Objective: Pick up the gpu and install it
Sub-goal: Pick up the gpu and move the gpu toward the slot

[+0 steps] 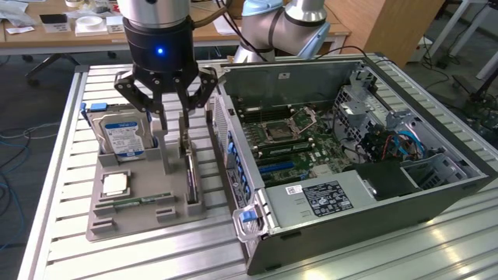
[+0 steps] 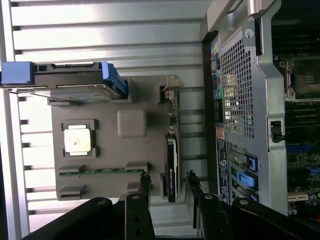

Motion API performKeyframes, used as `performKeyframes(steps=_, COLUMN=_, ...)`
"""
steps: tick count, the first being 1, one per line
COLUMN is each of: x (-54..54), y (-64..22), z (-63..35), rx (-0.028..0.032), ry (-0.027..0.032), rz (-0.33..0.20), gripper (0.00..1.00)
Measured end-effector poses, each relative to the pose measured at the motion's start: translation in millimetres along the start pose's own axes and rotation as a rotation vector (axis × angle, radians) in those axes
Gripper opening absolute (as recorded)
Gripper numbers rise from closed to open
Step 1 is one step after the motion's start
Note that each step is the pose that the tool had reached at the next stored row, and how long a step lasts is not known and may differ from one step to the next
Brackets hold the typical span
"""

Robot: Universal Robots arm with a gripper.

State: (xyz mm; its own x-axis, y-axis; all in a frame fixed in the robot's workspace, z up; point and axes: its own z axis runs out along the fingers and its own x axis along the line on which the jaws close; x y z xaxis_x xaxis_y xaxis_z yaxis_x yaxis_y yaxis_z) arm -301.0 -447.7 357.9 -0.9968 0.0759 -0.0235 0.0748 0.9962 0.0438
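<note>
The gpu (image 1: 190,169) is a thin dark card standing on edge in a slot at the side of the grey holder tray (image 1: 140,217) nearest the computer case. In the wrist view the gpu (image 2: 171,150) runs straight out from between my fingers, its metal bracket at the far end. My gripper (image 1: 172,119) hangs above the card's end away from the bracket, open. In the wrist view the gripper (image 2: 168,182) straddles the card, with a gap between each fingertip (image 2: 145,182) and the board. Nothing is held.
On the same tray stand a hard drive (image 1: 121,137) with a blue-white label, a CPU (image 1: 115,184) and a green memory stick (image 1: 144,200). The open computer case (image 1: 435,192) lies close on the exterior view's right, its motherboard (image 1: 288,137) exposed. The tray and case rest on a slatted aluminium table (image 1: 62,175).
</note>
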Motion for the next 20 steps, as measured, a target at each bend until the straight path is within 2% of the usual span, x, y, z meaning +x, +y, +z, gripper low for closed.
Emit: performKeyframes(steps=20, x=0.4, y=-0.6, z=12.3, rx=0.0004, ry=0.0004, rz=0.0, gripper=0.42)
